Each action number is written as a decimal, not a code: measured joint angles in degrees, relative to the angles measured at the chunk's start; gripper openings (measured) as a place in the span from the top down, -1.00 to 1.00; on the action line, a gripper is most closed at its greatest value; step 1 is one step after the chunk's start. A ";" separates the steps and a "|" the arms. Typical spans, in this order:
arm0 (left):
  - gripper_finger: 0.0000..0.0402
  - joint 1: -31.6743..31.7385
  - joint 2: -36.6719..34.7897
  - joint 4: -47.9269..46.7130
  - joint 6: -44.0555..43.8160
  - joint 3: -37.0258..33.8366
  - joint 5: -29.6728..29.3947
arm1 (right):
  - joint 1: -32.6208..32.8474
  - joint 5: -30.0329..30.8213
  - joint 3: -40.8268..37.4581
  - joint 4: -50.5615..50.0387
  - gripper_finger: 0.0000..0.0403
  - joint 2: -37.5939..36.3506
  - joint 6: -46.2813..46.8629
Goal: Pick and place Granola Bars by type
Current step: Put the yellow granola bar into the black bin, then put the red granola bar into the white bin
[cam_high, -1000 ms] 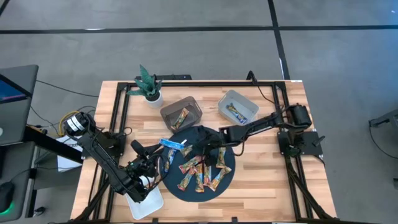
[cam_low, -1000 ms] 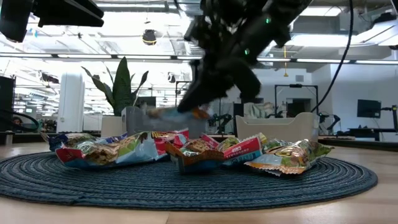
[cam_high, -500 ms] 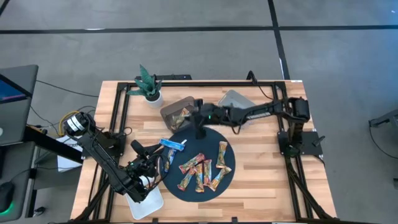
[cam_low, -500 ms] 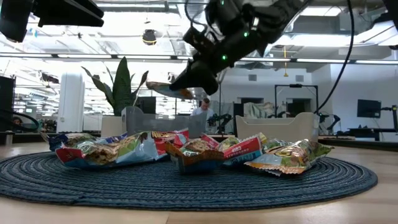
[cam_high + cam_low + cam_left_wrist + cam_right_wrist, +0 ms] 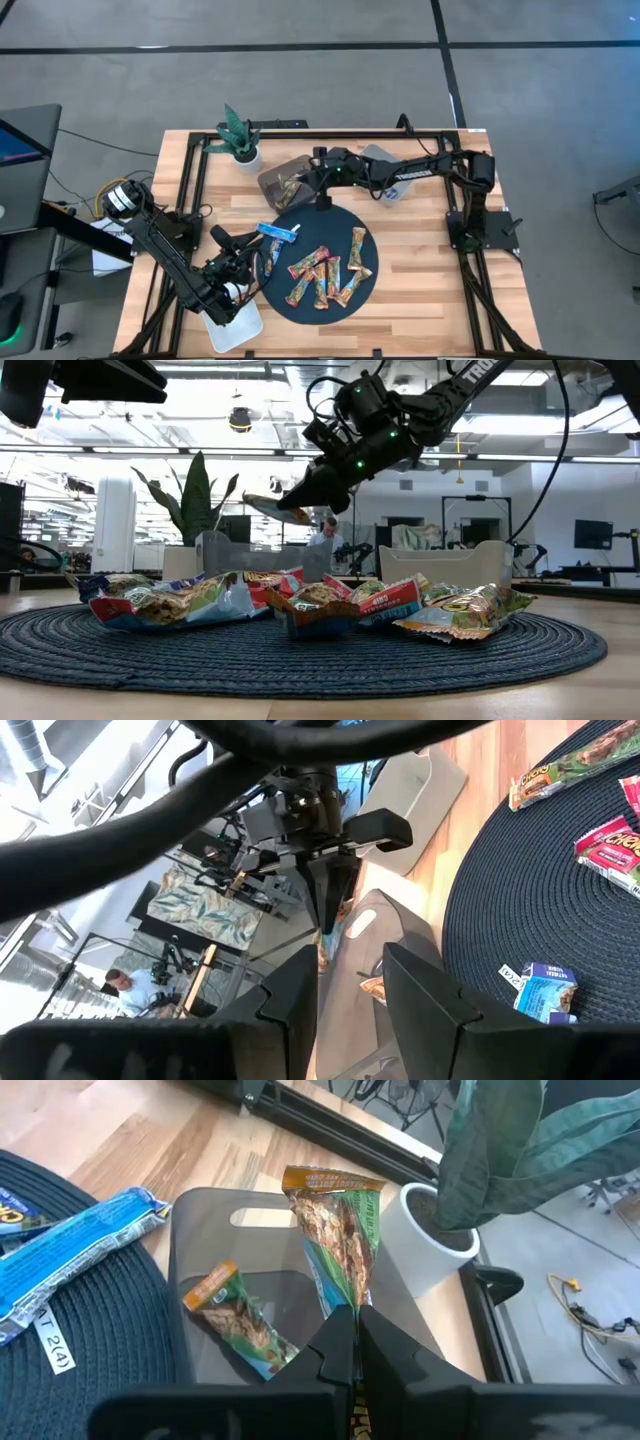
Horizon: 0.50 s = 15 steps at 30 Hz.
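High view: my right gripper (image 5: 306, 178) hangs over the grey bin (image 5: 291, 181); left arm waits beside the mat (image 5: 322, 263). Right wrist view: fingers clamped on a green granola bar (image 5: 335, 1238) above its twin (image 5: 240, 1320). Placing step; next, release.

The counter (image 5: 420, 270) is showing pale, smooth wood planks framed by matt black metal rails (image 5: 190, 180). A round mat (image 5: 300, 655) is looking dark blue, woven and ribbed. The Granola Bars (image 5: 322, 272) are gleaming in crinkled glossy foil. A grey bin (image 5: 215, 1285) is appearing as smooth, semi-matt plastic, beside a glazed white pot (image 5: 432, 1240).
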 joint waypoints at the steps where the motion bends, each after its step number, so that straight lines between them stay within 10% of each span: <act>1: 0.45 0.00 0.00 0.00 0.00 0.00 0.00 | 0.00 0.00 0.00 -0.01 1.00 0.00 -0.01; 15: 0.45 0.00 0.00 0.00 0.00 0.00 0.02 | -0.52 0.09 0.00 0.43 0.58 0.00 2.03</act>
